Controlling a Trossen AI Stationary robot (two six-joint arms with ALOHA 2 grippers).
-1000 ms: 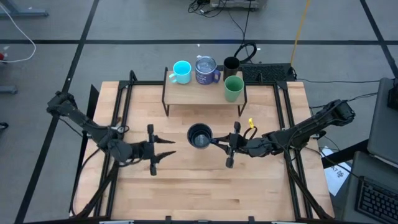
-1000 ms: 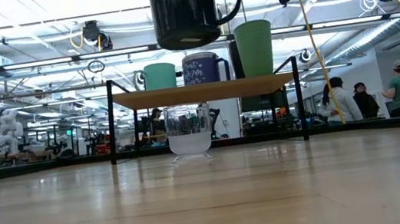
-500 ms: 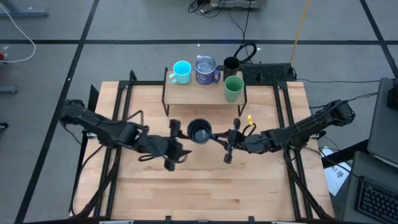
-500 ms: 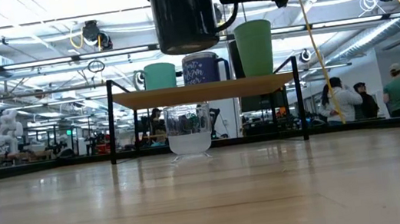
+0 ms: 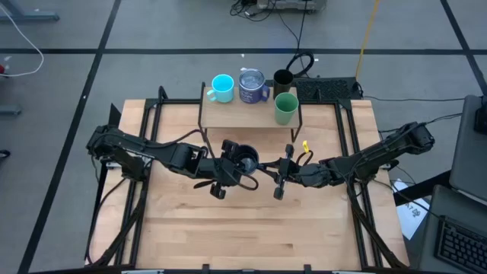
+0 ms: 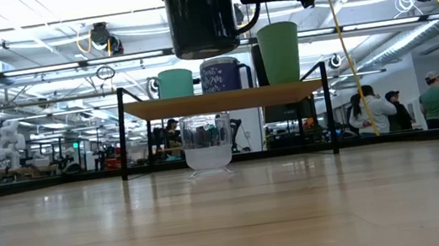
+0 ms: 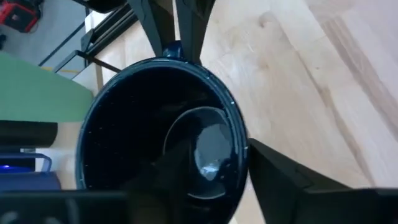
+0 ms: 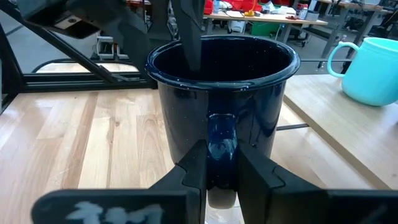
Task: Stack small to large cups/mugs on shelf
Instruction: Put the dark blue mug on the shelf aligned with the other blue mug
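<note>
Dark mug held in the air between both tools, in front of the shelf.

The right tool has its fingers closed tight on the mug's handle, holding it upright above the middle of the table, higher than the shelf top in the low view. The left tool is at the mug's other side with its fingers spread, one inside the rim and one outside, not visibly pressed on the wall. The shelf stands at the table's far edge and carries the cyan mug, the blue-purple mug and the green cup; the black tumbler is by its far right corner. The small clear glass sits on the table under the shelf.
</note>
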